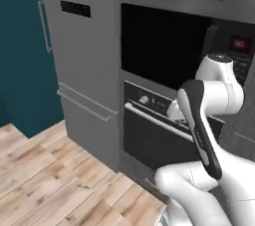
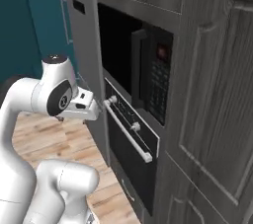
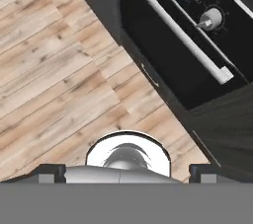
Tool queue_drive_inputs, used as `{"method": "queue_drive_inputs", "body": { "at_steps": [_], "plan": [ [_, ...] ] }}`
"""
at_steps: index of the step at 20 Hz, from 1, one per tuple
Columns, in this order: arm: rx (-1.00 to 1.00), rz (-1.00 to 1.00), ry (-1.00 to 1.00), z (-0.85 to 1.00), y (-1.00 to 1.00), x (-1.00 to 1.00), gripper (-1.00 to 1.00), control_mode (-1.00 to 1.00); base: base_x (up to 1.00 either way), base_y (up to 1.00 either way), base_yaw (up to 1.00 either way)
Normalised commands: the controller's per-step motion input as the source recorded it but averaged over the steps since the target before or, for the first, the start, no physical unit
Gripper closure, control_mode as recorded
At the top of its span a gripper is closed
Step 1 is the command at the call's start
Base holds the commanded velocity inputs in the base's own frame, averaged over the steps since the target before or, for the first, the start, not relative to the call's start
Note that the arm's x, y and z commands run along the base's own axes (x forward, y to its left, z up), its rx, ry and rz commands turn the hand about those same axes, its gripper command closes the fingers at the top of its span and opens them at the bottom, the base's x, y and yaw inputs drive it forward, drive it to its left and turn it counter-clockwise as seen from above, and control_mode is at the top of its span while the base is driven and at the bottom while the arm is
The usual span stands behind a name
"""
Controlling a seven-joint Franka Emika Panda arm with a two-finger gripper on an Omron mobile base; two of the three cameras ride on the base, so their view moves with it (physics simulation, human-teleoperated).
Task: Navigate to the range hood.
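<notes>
Robot arm faces a built-in oven wall, its hand folded in front of the oven door.

A tall grey refrigerator (image 1: 82, 70) stands against a teal wall (image 1: 20, 51), and just beside it a dark wood-grain cabinet column (image 2: 212, 94) houses a black microwave (image 2: 153, 77) with a red display above a black wall oven (image 1: 159, 130) with a long pale handle bar and round knobs. Pale wood plank floor (image 3: 54, 65) spreads below. The range hood cannot be made out in any view, so its place relative to the jaws cannot be told. The gripper (image 2: 99, 105) hangs close to the oven's left knob in the right base view; in the hand view it looks down at the floor and the oven front, with the two dark fingertips (image 3: 49, 172) set wide apart at the bottom, so the jaws stand open and hold nothing.
</notes>
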Motion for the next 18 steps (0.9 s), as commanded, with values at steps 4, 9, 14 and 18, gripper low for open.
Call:
{"method": "queue_drive_inputs", "body": {
  "at_steps": [4,9,14,18],
  "plan": [
    [0.0,0.0,0.0,0.0,0.0,0.0,-1.0,1.0,0.23,0.49,0.79],
    [0.0,0.0,0.0,0.0,0.0,0.0,-1.0,1.0,0.26,0.34,0.82],
    [0.0,0.0,0.0,0.0,0.0,0.0,-1.0,1.0,0.22,0.18,0.87],
    [0.0,0.0,0.0,0.0,0.0,0.0,-1.0,1.0,0.24,0.13,0.89]
  ]
}}
